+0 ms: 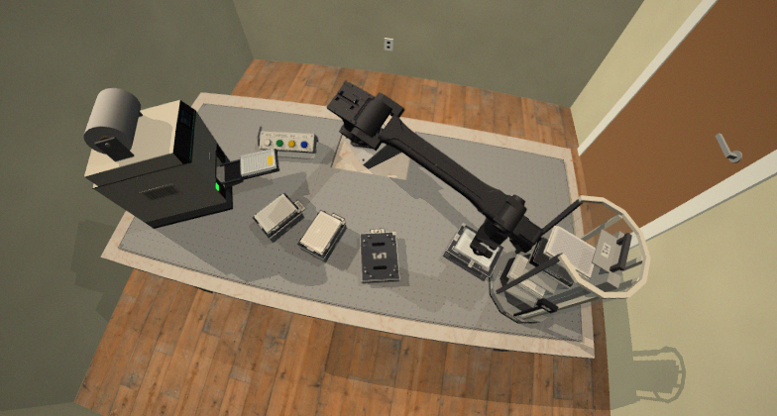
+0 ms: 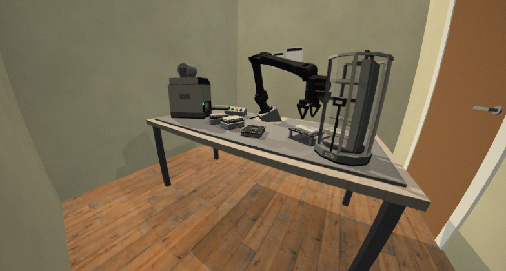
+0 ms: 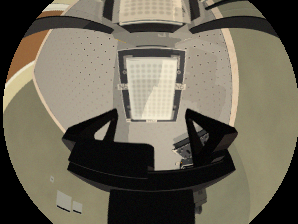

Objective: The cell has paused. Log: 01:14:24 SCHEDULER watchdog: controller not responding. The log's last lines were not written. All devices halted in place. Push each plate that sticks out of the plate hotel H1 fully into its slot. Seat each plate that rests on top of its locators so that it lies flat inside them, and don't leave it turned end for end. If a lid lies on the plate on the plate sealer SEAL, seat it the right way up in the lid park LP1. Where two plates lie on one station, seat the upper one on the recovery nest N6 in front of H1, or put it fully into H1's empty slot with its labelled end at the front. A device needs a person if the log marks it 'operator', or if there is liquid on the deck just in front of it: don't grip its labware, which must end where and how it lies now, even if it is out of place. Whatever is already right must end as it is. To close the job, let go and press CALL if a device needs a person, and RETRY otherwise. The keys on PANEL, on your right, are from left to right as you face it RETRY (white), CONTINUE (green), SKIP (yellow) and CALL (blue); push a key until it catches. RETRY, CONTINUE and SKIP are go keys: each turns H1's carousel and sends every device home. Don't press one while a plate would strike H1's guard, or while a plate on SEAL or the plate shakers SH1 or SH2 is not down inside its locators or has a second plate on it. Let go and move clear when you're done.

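Observation:
My gripper (image 1: 481,247) is open and empty. It hangs some way above the white plate (image 1: 471,250) on the recovery nest N6, just in front of the plate hotel H1 (image 1: 568,261). In the wrist view the plate (image 3: 153,84) lies below and between the open fingers, inside the nest's frame. In the side view the gripper (image 2: 307,110) is clearly higher than the plate (image 2: 304,129). Another plate (image 3: 149,4) sits in a hotel slot beyond it. The lid park LP1 (image 1: 379,257) is bare and black.
Two shakers each carry a plate (image 1: 277,213) (image 1: 322,232) at the left centre. The sealer SEAL (image 1: 158,162) holds a plate with a yellow label (image 1: 258,162) on its tray. PANEL (image 1: 286,141), with its four keys, lies behind it. The hotel's guard cage stands tall at the right.

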You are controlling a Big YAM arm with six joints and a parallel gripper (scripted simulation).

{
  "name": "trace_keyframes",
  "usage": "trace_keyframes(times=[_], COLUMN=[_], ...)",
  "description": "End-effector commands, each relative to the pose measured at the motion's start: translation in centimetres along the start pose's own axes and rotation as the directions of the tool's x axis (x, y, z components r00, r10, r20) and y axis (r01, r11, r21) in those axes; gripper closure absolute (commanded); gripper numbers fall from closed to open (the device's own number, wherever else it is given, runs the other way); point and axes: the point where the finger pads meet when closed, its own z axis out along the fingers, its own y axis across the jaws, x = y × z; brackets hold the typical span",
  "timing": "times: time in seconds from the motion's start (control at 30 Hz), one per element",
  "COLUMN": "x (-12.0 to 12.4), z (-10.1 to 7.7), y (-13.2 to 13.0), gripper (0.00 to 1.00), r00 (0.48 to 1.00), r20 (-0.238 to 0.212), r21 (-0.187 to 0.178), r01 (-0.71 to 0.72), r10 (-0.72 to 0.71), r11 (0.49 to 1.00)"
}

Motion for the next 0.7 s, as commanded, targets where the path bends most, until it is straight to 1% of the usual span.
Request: trace_keyframes(times=[0.0,0.07,0.1,0.17,0.23,0.33,0.37,0.47,0.53,0.67], x=[-1.8,-1.8,-1.8,-1.7,-1.7,-1.7,-1.8,-1.6,-1.5,-1.5], z=[-4.8,-4.6,-4.9,-6.1,-6.5,-6.5,-5.5,-7.6,-8.7,-9.1], y=[-0.5,-0.2,-0.2,-0.5,-0.4,-0.2,0.4,-0.3,-0.5,-0.2], gripper=[0.0,0.0,0.0,0.0,0.0,0.0,0.0,0.0,0.0,0.0], r00=[0.997,0.998,0.998,0.997,0.997,0.998,0.999,0.998,0.997,0.998], r20=[0.071,0.058,0.059,0.07,0.068,0.062,0.041,0.064,0.073,0.061], r21=[0.005,0.004,0.004,0.004,0.004,0.003,0.003,0.003,0.003,0.002], r01=[-0.022,-0.016,-0.016,-0.022,-0.021,-0.018,-0.007,-0.018,-0.022,-0.017], r10=[0.022,0.015,0.016,0.021,0.02,0.017,0.007,0.018,0.022,0.017], r11=[1.0,1.0,1.0,1.0,1.0,1.0,1.0,1.0,1.0,1.0])
